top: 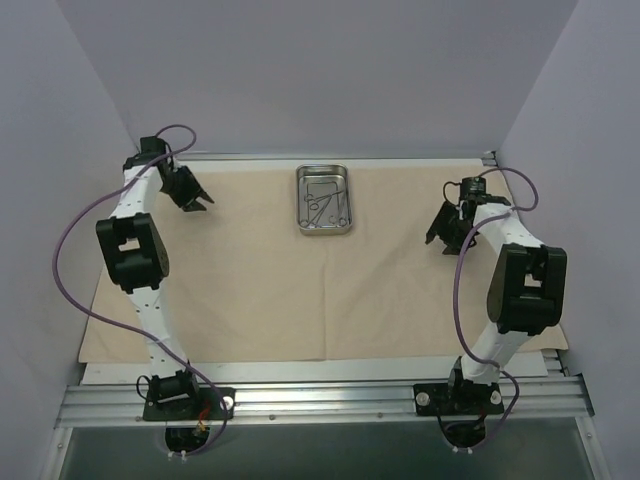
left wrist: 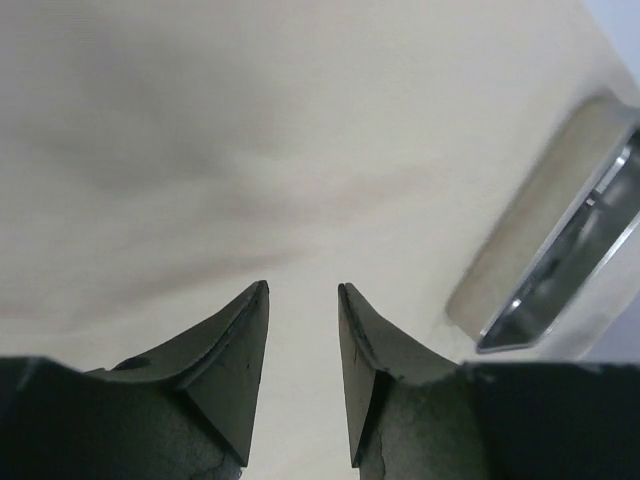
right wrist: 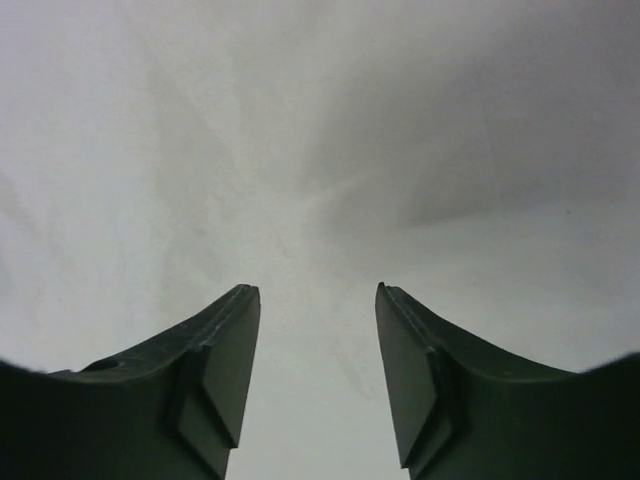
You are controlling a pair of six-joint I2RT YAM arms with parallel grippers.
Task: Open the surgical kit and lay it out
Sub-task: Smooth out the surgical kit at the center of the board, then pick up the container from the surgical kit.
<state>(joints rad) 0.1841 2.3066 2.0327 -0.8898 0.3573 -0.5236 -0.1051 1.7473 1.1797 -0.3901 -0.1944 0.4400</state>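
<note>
- Top external view: a large beige cloth wrap [top: 270,290] lies spread flat over the tabletop [top: 300,371], beneath both grippers.
- A small rectangular shiny steel tray with rounded corners [top: 299,200] sits on the cloth between the two grippers, to the right of the left gripper [top: 200,200] and to the left of the right gripper [top: 433,238], well apart from each.
- Several thin metal ring-handled forceps [top: 322,203] lie bunched together inside the tray.
- The left gripper is released, its fingers apart with nothing between them. The left wrist view shows bare cloth ahead of its fingertips and one end of the tray off to its right.
- The right gripper is also released and grasps nothing. The right wrist view shows only faintly creased cloth beyond its parted fingers.
</note>
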